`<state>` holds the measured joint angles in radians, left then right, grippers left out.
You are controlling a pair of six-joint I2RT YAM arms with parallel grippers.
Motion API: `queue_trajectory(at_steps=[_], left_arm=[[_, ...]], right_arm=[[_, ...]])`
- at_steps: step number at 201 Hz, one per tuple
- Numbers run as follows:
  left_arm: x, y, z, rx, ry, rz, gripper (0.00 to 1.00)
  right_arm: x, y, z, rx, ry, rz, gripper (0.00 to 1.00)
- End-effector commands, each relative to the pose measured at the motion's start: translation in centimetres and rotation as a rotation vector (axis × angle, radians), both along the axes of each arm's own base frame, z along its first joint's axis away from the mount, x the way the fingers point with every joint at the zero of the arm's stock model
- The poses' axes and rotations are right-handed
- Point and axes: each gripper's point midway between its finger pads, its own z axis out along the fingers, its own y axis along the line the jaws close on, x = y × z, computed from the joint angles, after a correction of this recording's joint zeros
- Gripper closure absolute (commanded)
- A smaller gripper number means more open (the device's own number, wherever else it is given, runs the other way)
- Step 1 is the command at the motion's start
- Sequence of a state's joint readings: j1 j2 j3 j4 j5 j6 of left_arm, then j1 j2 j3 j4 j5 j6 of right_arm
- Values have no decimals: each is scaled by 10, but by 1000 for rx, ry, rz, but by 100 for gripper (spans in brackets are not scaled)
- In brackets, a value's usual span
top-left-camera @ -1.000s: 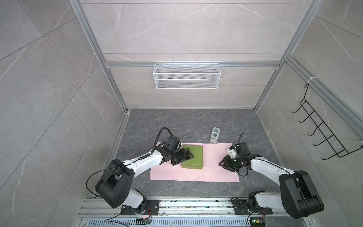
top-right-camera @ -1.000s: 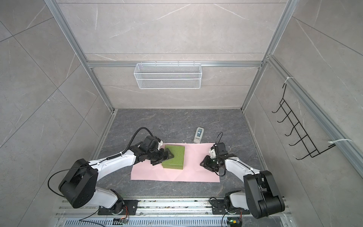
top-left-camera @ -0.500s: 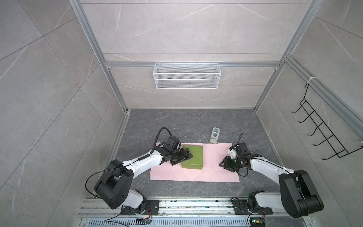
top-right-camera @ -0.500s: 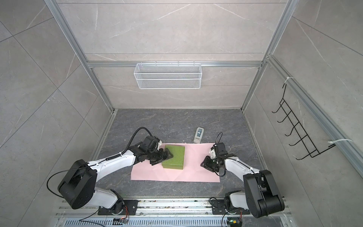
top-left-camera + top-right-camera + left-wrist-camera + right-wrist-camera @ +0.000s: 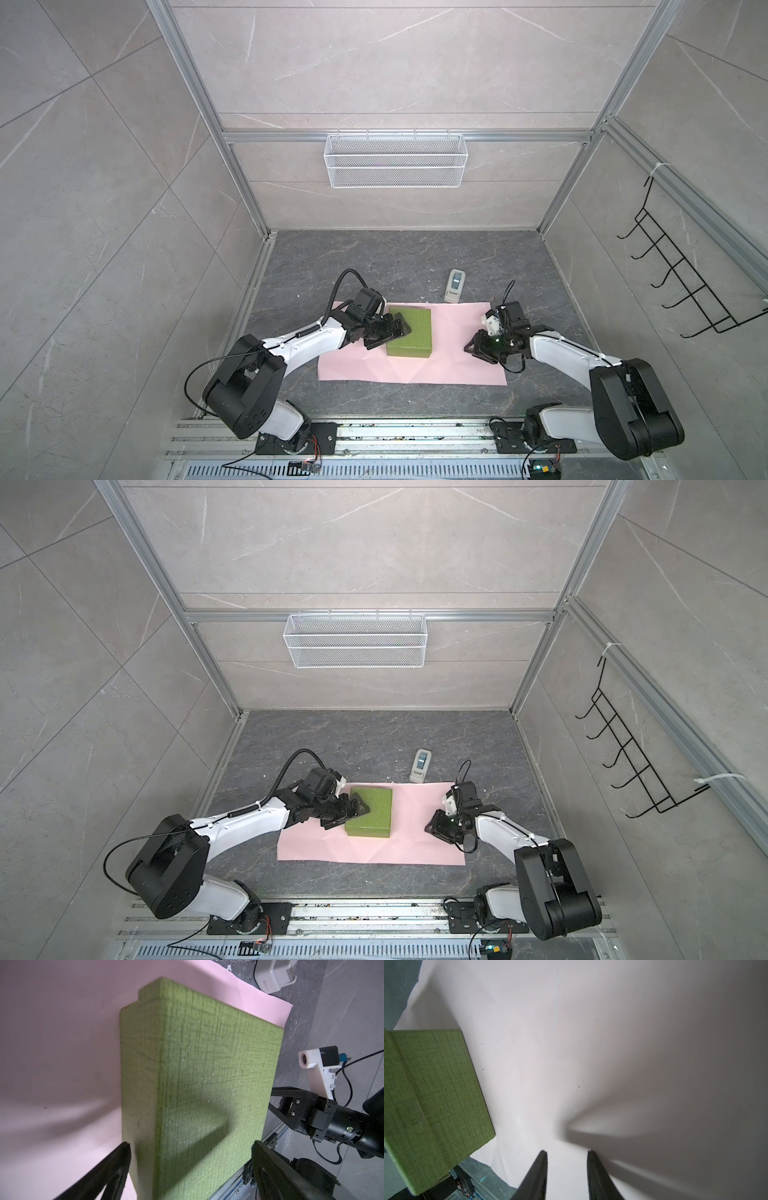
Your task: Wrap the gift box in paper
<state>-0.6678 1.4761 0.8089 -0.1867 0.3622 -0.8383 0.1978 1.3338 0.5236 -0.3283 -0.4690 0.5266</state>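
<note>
My left gripper (image 5: 390, 336) stands wide open at the left side of the flat, squarish olive-green ribbed gift box (image 5: 411, 338). In the left wrist view one finger (image 5: 116, 1159) sits low beside the box's side wall and the other is above its lid. The box's edge lies between them, ungripped as far as I can see. My right gripper (image 5: 476, 351) is well apart from the box, to its right, over the right part of the large, thin, pale pink paper sheet (image 5: 449, 365). Its jaws are parted only narrowly, with nothing between them.

The box rests midway along the sheet's length, its far side along the sheet's far edge, near the middle of the dark grey stone-look worktop (image 5: 374, 266).

I cannot tell whether my right fingertips touch the paper. My left arm covers part of the sheet's left edge, and my right gripper hides a patch near its right edge. In the right wrist view the box is cut off by the frame.

The sheet's long axis runs left to right, parallel to the worktop's near edge. The box lies square with it, and no long axis stands out.
</note>
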Motion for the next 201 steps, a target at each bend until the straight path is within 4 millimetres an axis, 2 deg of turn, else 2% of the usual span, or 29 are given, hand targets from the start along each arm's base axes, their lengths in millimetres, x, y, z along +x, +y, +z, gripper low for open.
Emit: queue_trajectory(at_steps=[1, 65, 100, 127, 151, 168, 201], left_arm=[[3, 2, 7, 11, -30, 0, 8], [9, 4, 11, 43, -61, 2, 7], [12, 8, 21, 48, -109, 4, 7], [15, 15, 29, 74, -162, 12, 7], [18, 19, 38, 85, -211, 9, 7], [19, 19, 42, 85, -240, 2, 7], [24, 19, 45, 100, -276, -21, 7]], right_arm=[[-8, -6, -13, -42, 33, 4, 65], [-4, -5, -7, -38, 19, 4, 64], [3, -2, 12, -26, -17, 15, 60], [3, -14, 27, -104, -42, 27, 52], [-1, -30, 35, -193, -35, -4, 37], [-6, -42, 33, -254, 5, -46, 28], [-14, -62, 32, -336, 30, -148, 16]])
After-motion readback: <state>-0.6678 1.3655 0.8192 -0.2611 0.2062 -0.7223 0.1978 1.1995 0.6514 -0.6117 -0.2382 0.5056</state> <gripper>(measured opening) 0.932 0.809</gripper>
